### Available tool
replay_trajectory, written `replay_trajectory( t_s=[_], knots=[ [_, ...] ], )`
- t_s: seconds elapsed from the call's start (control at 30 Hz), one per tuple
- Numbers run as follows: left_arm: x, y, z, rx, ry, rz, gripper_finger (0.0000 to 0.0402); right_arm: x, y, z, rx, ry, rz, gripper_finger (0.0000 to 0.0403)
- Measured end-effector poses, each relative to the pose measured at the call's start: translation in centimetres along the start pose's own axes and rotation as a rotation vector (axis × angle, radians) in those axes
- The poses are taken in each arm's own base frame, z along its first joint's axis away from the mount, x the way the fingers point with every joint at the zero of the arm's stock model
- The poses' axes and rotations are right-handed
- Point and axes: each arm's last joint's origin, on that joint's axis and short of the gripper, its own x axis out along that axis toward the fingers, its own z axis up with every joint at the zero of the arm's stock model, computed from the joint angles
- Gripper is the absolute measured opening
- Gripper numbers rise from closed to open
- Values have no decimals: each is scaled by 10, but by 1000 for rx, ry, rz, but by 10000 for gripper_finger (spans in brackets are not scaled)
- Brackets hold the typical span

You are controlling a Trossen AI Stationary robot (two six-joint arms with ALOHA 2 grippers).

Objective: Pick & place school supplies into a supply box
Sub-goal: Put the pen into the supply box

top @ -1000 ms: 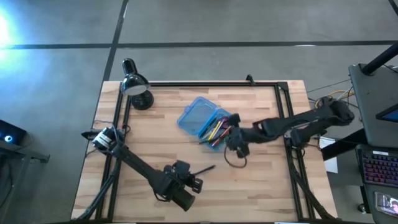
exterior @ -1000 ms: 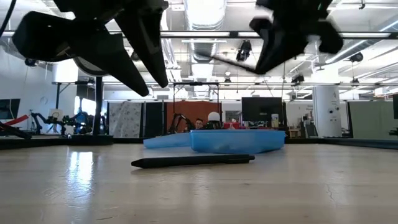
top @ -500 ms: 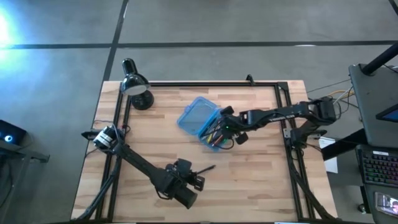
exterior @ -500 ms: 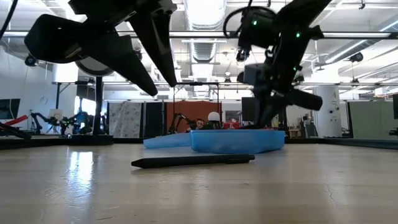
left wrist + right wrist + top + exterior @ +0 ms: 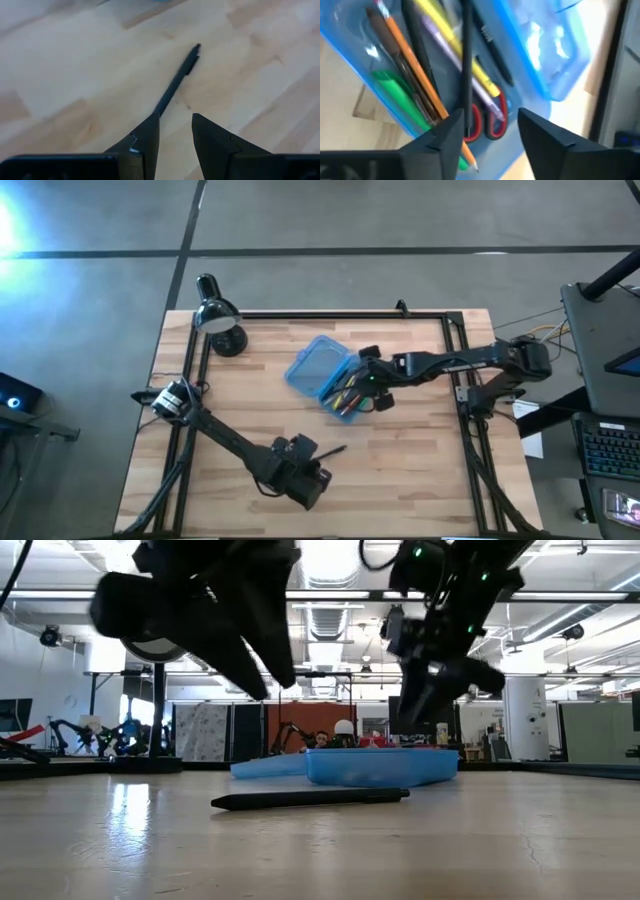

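The translucent blue supply box point(image 5: 318, 368) lies open mid-table, its lid flat on the wood. Inside lie an orange pencil point(image 5: 410, 65), a green pen point(image 5: 400, 95), yellow and pale purple pens, black pens point(image 5: 465, 65) and red-handled scissors point(image 5: 490, 120). My right gripper point(image 5: 490, 125) hovers open just above the box's contents point(image 5: 365, 375). One black pen point(image 5: 332, 450) lies flat on the table nearer the front. My left gripper point(image 5: 310, 470) hangs open above that pen's near end point(image 5: 175, 125), clear of the table in the low view point(image 5: 265, 670).
A black desk lamp point(image 5: 220, 320) stands at the far left corner. A black frame rail point(image 5: 330, 314) runs along the table's far edge and down both sides. Bare wood point(image 5: 420, 470) lies at the front right.
My right gripper has gone toward the table's far edge and down over the supply box. The thin dark pen it carried a second ago still shows beside its left fingertip. My left gripper has shifted slightly toward the black pen on the table.
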Motion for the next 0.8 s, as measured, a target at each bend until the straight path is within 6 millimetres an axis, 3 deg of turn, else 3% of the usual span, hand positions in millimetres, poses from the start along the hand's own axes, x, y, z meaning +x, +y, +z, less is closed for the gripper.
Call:
replay_trajectory(
  t_s=[0.17, 0.43, 0.6, 0.8],
  knots=[
    [7, 1, -3, 229, -40, -29, 99, -36, -2, -4, 91, -103, -55, 217],
    [33, 15, -16, 421, -72, -71, 99, -93, 14, -17, 214, -240, -133, 221],
    [40, 16, -18, 564, -84, -115, 99, -103, 28, -27, 291, -278, -136, 221],
    [49, 21, -9, 567, -58, -92, 99, -97, 40, -31, 335, -264, -117, 221]
  ],
)
